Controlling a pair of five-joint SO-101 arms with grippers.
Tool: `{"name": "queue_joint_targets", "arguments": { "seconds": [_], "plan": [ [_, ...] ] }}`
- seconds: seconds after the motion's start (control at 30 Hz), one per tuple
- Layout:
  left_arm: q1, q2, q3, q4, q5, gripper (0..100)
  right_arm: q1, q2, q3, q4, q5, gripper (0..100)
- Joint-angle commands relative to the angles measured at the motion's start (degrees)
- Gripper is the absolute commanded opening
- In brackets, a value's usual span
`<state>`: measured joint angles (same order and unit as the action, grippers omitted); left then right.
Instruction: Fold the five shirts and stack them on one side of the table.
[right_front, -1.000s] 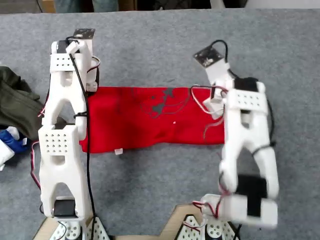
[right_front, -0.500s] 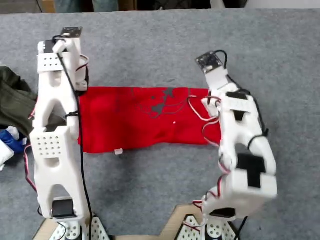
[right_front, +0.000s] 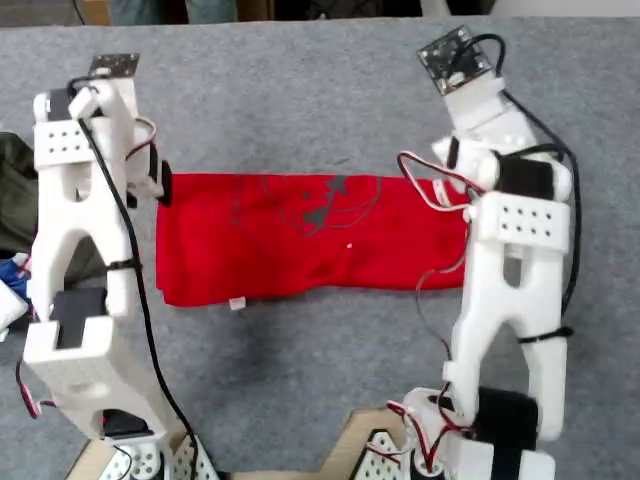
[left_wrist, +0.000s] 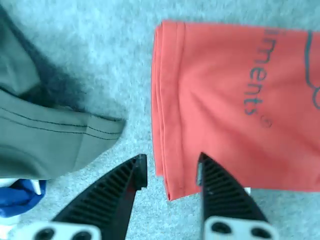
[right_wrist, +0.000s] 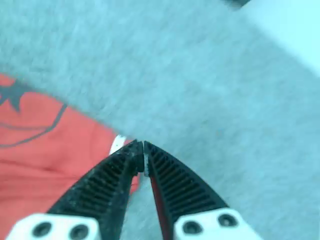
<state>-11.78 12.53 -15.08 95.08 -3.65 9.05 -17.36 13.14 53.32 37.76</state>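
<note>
A red shirt (right_front: 300, 240) lies folded into a long flat strip across the middle of the grey table (right_front: 300, 100). My left gripper (left_wrist: 170, 172) hovers open over the red shirt's (left_wrist: 225, 100) left end, one finger on each side of its folded edge. In the high view that left gripper (right_front: 160, 186) sits at the strip's far left corner. My right gripper (right_wrist: 143, 147) is shut, its tips over the red shirt's (right_wrist: 45, 150) far right corner beside a white tag (right_wrist: 117, 145). Nothing shows between its fingers.
A crumpled olive shirt (right_front: 20, 200) and a blue-and-white cloth (right_front: 12, 285) lie at the table's left edge, close to the left arm (right_front: 80, 240). The olive shirt (left_wrist: 40, 135) lies just beside the left gripper. Bare grey table stretches beyond and in front of the red strip.
Both arms have moved outward: the left arm slightly to the left, the right arm to the right and toward the far side. The red shirt has stayed flat in place.
</note>
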Motion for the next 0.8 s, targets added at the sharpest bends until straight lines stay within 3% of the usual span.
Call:
{"name": "queue_joint_targets", "arguments": {
  "seconds": [0.0,0.1,0.3,0.43,0.53,0.77],
  "plan": [
    [-1.89,-2.02,13.85,-7.21,0.18,27,0.44,-3.03,-2.95,-4.57,0.70,1.5],
    [-3.65,1.14,19.30,-12.66,1.49,28,0.44,-2.86,-5.05,-5.10,0.88,1.5],
    [-1.63,7.56,17.36,-16.79,1.93,28,0.35,-3.12,-6.02,-5.36,0.97,1.5],
    [-1.89,12.40,15.87,-20.31,2.37,19,0.44,-3.12,-6.02,-5.36,0.97,1.5],
    [-1.45,15.30,14.55,-20.31,5.36,10,0.44,-3.12,-5.93,-5.36,0.97,1.5],
    [-1.45,18.55,9.19,-16.79,11.87,9,0.26,-3.03,-5.93,-5.27,0.97,1.5]
  ]
}}
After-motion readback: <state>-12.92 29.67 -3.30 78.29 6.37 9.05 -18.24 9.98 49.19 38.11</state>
